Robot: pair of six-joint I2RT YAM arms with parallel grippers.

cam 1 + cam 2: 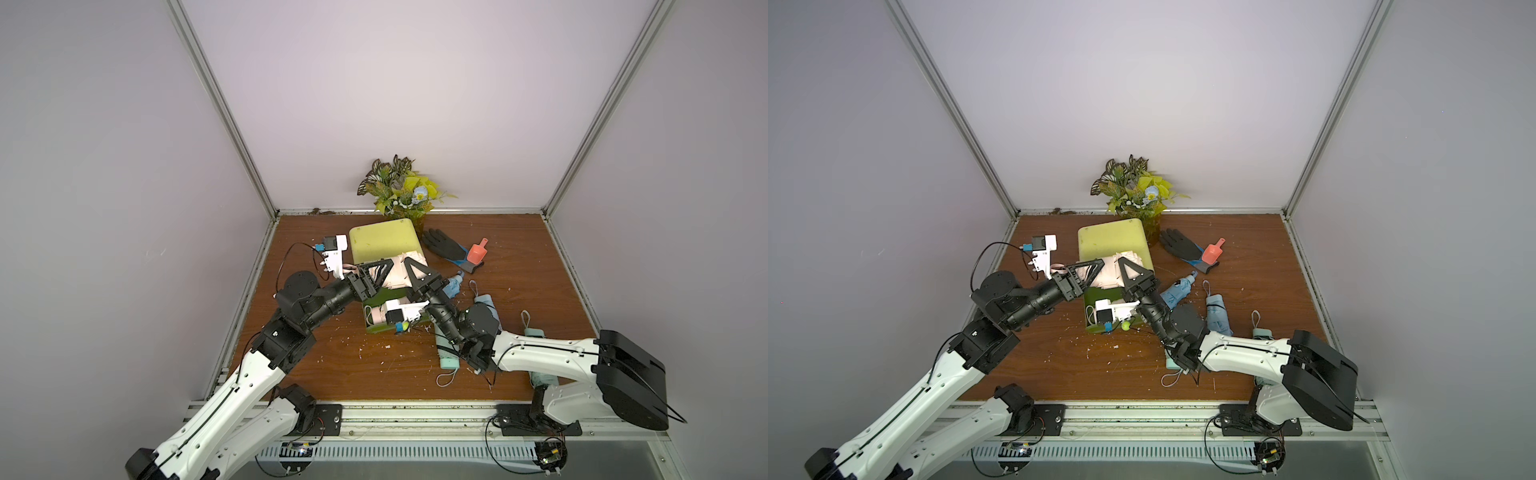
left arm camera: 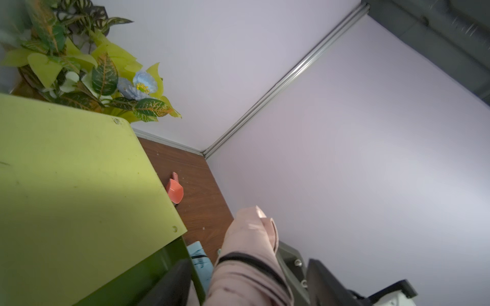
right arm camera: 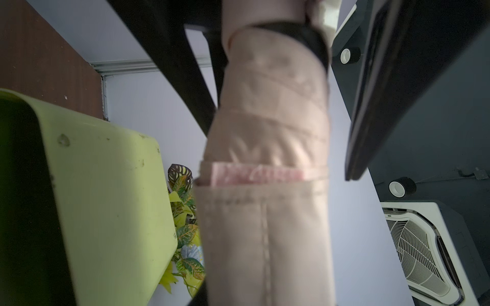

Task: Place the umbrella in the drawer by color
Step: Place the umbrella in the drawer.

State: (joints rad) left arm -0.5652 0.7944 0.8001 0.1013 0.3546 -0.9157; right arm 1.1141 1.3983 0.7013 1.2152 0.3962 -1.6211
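In both top views, just left of centre frame, the pink umbrella (image 1: 399, 272) is held over the front edge of the yellow-green box (image 1: 382, 241), above its pulled-out drawer (image 1: 376, 330); whether it touches the box cannot be told. The right pincer (image 1: 411, 269) reaches in from the lower right and stands open on either side of the pink umbrella. The left pincer (image 1: 383, 271) comes in from the left; its jaws are closed on the pink umbrella and hold it. A pale pink roll (image 1: 376, 316) with a white loop lies inside the drawer. In the right wrist view a strap (image 3: 262, 173) round the pink umbrella bears reddish print, too blurred to read. On the worktop (image 1: 332, 365), a blue umbrella (image 1: 454, 286) lies just right of the drawer and a teal umbrella (image 1: 448, 359) lower down, partly under the right arm. Toward the upper right a black glove (image 1: 442, 245) touches a red scoop (image 1: 478, 251), and a plant (image 1: 401, 187) stands behind the box
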